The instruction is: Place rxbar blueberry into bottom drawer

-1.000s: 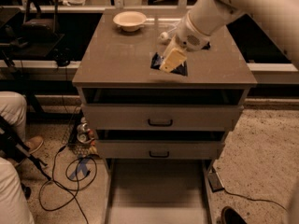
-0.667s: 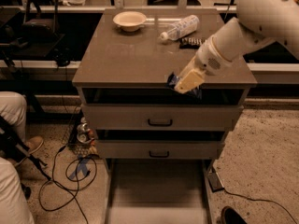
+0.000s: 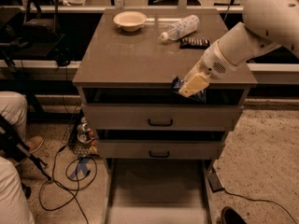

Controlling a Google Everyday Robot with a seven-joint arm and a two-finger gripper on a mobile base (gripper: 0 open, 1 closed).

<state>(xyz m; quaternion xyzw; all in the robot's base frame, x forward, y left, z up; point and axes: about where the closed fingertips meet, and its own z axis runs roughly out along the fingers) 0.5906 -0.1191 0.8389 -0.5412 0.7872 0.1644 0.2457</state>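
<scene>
My gripper hangs at the front edge of the cabinet top, right of middle, shut on the rxbar blueberry, a dark blue shiny bar that sticks out beside the cream fingers. The bar is held in the air in front of the gap under the top. The bottom drawer is pulled out at floor level below, a wide shallow tray with a plain floor; nothing shows in it.
On the cabinet top stand a white bowl, a lying plastic bottle and a black-wrapped bar. Two higher drawers with black handles are open. A person's legs and cables are at the left.
My gripper has carried the blue bar from over the cabinet top forward and down to the front edge. The bottle and black bar behind it are uncovered.
</scene>
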